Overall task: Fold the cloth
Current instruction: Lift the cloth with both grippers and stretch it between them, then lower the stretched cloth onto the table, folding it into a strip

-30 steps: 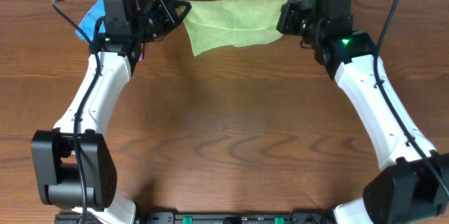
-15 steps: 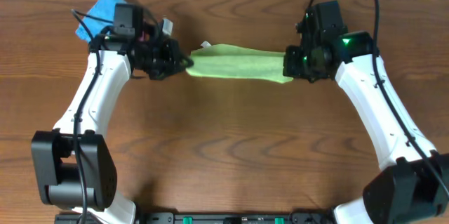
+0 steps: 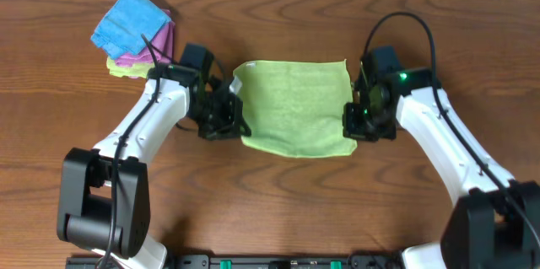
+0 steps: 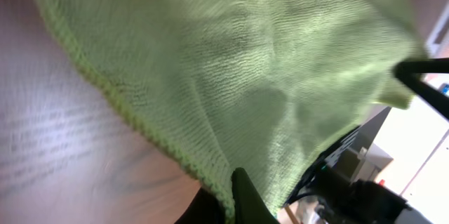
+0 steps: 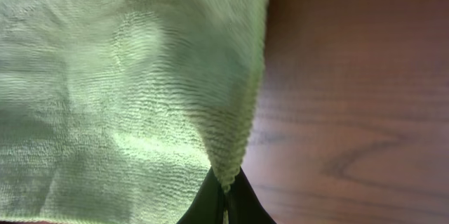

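Observation:
A light green cloth is held spread over the wooden table between my two arms. My left gripper is shut on its near left corner, and the cloth fills the left wrist view with the jaws pinching its hem. My right gripper is shut on the near right corner. In the right wrist view the cloth hangs from the pinched edge at the fingertips.
A stack of folded cloths, blue on top with pink and yellow under it, sits at the back left of the table.
Both grippers have carried the cloth from the back edge toward the front. It was stretched into a narrow band half a second ago and now is spread wider and lower.

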Controlling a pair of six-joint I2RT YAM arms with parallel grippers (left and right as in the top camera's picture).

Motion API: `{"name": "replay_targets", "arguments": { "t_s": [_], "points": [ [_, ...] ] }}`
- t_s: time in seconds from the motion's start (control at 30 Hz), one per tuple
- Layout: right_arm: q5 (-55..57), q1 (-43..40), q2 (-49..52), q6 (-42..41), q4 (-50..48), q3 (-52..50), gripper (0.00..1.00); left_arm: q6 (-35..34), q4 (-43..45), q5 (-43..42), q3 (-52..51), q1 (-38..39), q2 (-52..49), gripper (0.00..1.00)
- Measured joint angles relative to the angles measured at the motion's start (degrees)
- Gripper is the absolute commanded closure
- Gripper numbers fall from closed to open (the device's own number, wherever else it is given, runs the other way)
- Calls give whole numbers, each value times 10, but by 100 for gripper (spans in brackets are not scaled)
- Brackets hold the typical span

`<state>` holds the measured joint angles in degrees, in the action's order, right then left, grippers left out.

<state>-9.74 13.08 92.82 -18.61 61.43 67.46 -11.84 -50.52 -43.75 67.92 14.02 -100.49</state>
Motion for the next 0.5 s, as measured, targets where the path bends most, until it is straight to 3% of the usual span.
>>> {"name": "replay_targets", "arguments": {
  "t_s": [0.3, 0.5],
  "points": [
    [-7, 7, -64, -16, -14, -112, 99, 29, -46, 5, -37, 1, 0, 94],
    [-7, 11, -67, -28, -69, -122, 99, 31, -42, 5, -37, 8, 0, 94]
  ]
}}
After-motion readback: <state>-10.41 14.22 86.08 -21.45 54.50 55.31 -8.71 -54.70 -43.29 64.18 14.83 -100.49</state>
